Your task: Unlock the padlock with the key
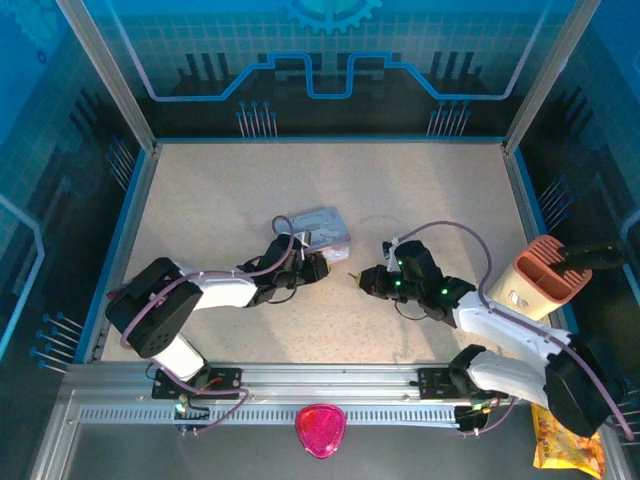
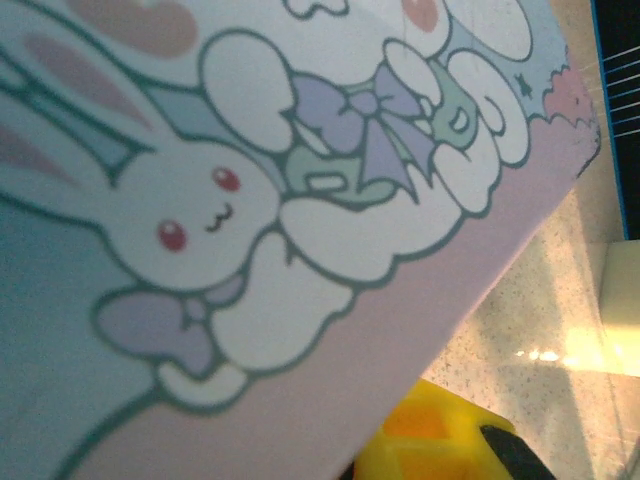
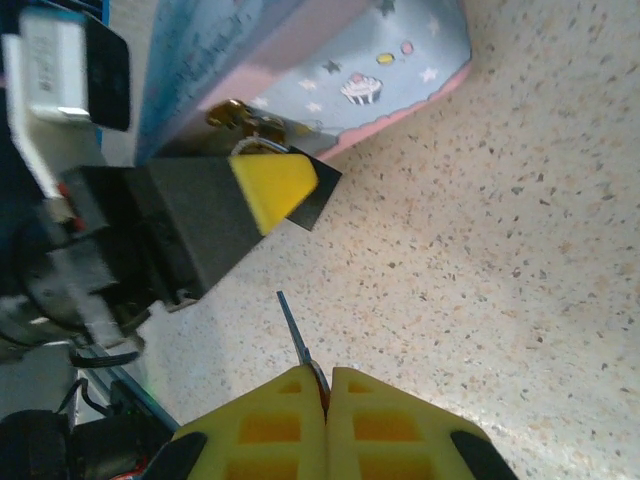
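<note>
Arms meet near the centre of the worktop (image 1: 430,190) in the top external view. The left end effector (image 1: 316,266) sits at the 6 o'clock edge of a pale cartoon-printed tin (image 1: 322,228), and the right end effector (image 1: 360,280) faces it from 3 o'clock, just apart. A peach holder (image 1: 543,278) stands well off at 3 o'clock and a pink object (image 1: 320,430) lies at 6, neither in the way. The left wrist view looks along the tin's rabbit print, with one yellow fingertip (image 2: 430,445) at 6 o'clock; that end effector is nearly shut. In the right wrist view the right end effector is pinched fully shut on the key (image 3: 296,335), whose thin blade sticks out toward 12 o'clock. At 11 o'clock what looks like the padlock (image 3: 238,113) hangs at the tin's edge, partly hidden behind the left finger. The key is probably light, stiff and slippery, best pinched by its loop end. The little lock is likely to swing unless steadied by its body. That finger and the tin wall crowd the approach.
</note>
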